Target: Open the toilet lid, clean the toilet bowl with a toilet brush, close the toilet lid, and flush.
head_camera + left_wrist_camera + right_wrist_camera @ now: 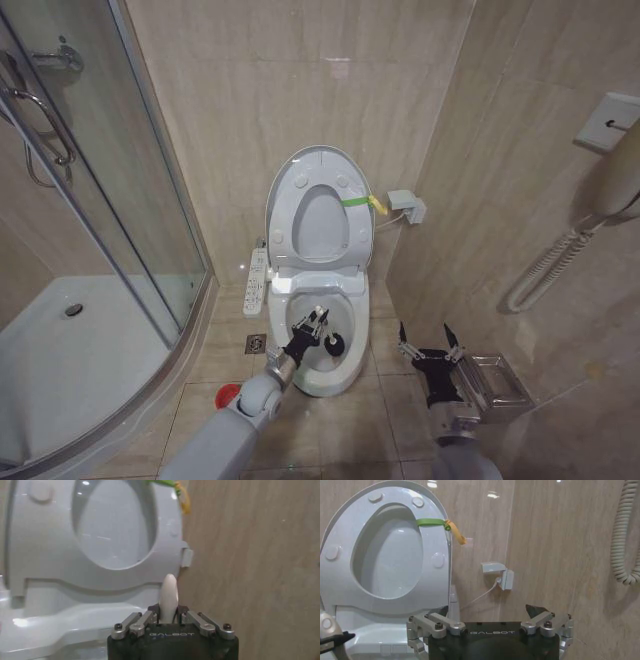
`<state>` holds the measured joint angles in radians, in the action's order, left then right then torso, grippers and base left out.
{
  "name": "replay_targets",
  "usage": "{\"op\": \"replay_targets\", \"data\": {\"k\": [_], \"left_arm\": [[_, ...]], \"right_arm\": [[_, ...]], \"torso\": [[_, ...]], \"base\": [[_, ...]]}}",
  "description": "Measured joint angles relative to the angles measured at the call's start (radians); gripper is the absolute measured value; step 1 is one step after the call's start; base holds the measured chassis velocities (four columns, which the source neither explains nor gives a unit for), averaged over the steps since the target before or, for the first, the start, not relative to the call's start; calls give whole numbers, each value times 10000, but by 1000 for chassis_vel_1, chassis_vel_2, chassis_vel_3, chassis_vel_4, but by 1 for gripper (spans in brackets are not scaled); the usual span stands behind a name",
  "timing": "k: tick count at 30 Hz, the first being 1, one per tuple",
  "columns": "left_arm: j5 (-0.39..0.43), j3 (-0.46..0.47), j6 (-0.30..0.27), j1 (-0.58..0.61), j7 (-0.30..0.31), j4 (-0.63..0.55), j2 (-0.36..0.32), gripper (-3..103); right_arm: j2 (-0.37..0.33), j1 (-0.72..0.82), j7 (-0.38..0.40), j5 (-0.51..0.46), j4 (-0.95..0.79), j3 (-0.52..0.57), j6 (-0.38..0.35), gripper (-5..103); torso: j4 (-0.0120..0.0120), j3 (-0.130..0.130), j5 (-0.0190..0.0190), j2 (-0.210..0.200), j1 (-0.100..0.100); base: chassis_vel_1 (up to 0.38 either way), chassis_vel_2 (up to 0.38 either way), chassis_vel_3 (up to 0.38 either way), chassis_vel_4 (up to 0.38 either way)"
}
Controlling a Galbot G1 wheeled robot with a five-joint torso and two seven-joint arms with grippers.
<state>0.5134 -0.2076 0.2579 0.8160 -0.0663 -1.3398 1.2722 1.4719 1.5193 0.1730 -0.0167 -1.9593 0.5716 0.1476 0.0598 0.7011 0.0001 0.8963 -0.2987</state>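
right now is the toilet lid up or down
Up. The toilet lid stands raised against the back wall with the seat ring lifted flat against it, and the toilet bowl below lies open to the left gripper.

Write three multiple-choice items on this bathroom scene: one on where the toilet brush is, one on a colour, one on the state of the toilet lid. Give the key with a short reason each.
1. Where is the toilet brush?
A. In the toilet bowl, held by the left gripper
B. On the shower floor
C. In the right gripper

2. What colour is the band on the raised seat?
A. Blue
B. Green
C. Red

3. What state is the toilet lid in?
A. Shut over the bowl
B. Raised against the wall
C. Taken off, on the floor

Key: 1 A, the head view shows the black brush head inside the bowl below the left gripper, whose jaws grip a white handle. 2 B, a green strip crosses the seat's edge beside a yellow tab. 3 B, lid and seat stand upright behind the open bowl.
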Motion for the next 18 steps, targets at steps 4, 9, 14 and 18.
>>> {"op": "replay_targets", "data": {"k": [4,9,14,18], "left_arm": [[14,-372,-333,293,285,-817,-141,22],[-19,-604,-545,683,585,-1367,-401,23],[12,-549,-639,1015,755,-1497,-543,23],[29,-465,-631,1036,805,-1246,-525,23]], "right_arm": [[0,0,0,0,0,0,0,100],[0,0,0,0,0,0,0,100],[0,0,0,0,1,0,0,100],[0,0,0,0,1,0,0,100]], "torso": [[0,-1,0,0,1],[0,-1,0,1,2],[-1,-1,0,1,1],[1,-1,-1,2,2]], "base": [[0,0,0,0],[0,0,0,0],[0,0,0,0],[0,0,0,0]]}}
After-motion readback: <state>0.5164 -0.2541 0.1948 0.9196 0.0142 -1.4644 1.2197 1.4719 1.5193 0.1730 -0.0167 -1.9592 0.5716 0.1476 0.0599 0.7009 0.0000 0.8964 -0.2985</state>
